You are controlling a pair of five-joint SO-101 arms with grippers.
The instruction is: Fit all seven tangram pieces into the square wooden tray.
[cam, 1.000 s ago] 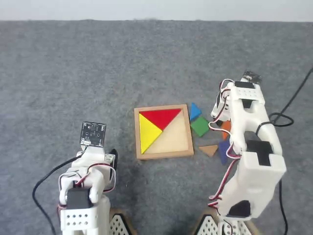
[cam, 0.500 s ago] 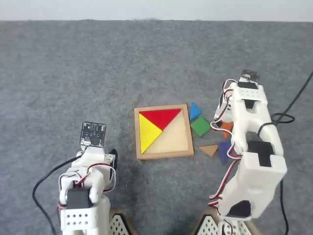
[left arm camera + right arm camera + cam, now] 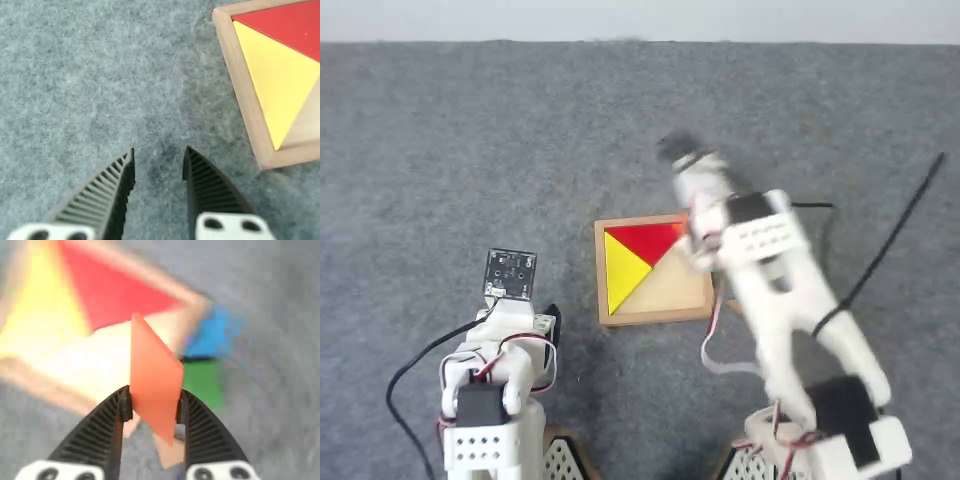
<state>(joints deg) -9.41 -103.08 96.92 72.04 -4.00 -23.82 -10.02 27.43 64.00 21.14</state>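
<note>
The square wooden tray (image 3: 650, 318) lies mid-table and holds a red triangle (image 3: 645, 240) and a yellow triangle (image 3: 622, 270). My right arm (image 3: 760, 260) stretches over the tray's right side and hides the loose pieces there. In the right wrist view my right gripper (image 3: 153, 391) is shut on an orange parallelogram (image 3: 152, 370), held on edge above the tray (image 3: 30, 377). Below it I see the red triangle (image 3: 115, 297), yellow triangle (image 3: 45, 325), a blue piece (image 3: 212, 335), a green piece (image 3: 202, 382) and a tan triangle (image 3: 170, 452). My left gripper (image 3: 157, 152) stands open over bare carpet, left of the tray (image 3: 240, 75).
Grey carpet covers the whole table, with wide free room behind and to the left of the tray. The left arm (image 3: 495, 380) sits at the front left. A black cable (image 3: 890, 240) trails on the right.
The right arm has swung left from the loose pieces to above the tray's right side, carrying the orange piece. The left arm has not moved.
</note>
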